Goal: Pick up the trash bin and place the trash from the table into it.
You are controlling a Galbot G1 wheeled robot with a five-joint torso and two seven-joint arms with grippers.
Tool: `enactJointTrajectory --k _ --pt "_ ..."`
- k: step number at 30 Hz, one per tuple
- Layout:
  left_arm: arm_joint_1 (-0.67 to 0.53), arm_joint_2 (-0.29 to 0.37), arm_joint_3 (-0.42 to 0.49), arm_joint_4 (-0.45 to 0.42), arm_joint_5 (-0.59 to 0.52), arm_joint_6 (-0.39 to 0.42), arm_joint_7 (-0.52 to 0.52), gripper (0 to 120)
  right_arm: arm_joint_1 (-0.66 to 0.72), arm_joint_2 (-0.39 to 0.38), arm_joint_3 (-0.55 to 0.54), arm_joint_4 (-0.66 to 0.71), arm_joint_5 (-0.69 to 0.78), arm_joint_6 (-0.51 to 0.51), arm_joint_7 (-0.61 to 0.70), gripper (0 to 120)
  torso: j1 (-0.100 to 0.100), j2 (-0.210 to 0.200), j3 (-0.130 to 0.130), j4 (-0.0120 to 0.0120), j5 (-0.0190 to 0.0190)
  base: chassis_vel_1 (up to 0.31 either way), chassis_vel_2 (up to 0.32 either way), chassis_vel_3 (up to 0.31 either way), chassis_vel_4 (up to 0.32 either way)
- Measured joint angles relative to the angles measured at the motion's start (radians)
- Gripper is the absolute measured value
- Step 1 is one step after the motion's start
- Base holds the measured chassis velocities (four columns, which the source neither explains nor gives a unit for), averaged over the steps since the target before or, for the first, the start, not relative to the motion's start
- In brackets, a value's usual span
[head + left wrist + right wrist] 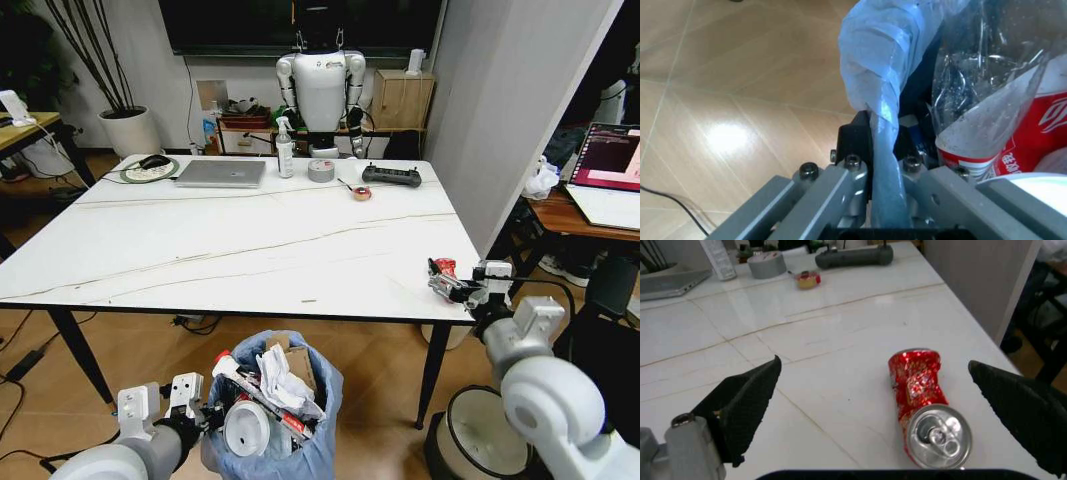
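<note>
The left gripper point(196, 413) sits low at the near left, below the table edge, its fingers pinched shut on the bag-lined rim of the trash bin point(315, 445), which it holds in front of the marble table point(200, 250). The left wrist view shows the light-blue liner point(883, 100) squeezed between the pads. The grip seems to be partly on thin plastic, so the likeliest failure here is the liner sliding or tearing, letting the loaded bin sag or tip. The bin is heaped above its rim: one paper cup point(245, 428), one crushed bottle with a red label point(1003, 135), one piece of brown cardboard point(298, 365) and a wad of white papers point(283, 388). A tilt could spill any of these onto the floor.

Across the tabletop, along the far edge, stand things that are not litter: one mouse, one silver laptop point(221, 173), one spray bottle point(285, 148), one grey tape roll point(321, 170), one small red-and-gold item and one dark controller.

At the right near corner lies one crushed red can point(921, 405), apparently the last trash on the table. The right gripper point(897, 405) hovers over it with fingers spread wide on either side, gripping nothing. The can lies close to the table's right edge, so an off-centre closure could roll it off, and its crumpled foil sides may slip between the pads.
</note>
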Motion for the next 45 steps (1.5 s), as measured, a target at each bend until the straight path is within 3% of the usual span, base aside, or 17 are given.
enactJointTrajectory --k 7,45 --pt "-0.001 -0.003 0.000 0.000 0.001 0.000 0.001 0 0.009 0.018 -0.007 -0.037 0.074 -0.020 0.037 100 0.000 0.000 0.000 -0.0002 0.0003 0.020 0.017 -0.010 -0.013" --pt "-0.008 0.006 -0.003 0.000 -0.002 0.000 0.021 0 0.011 0.034 0.005 -0.152 0.034 0.035 -0.023 100 0.000 0.000 0.000 -0.0003 0.0003 0.000 0.000 0.000 0.000"
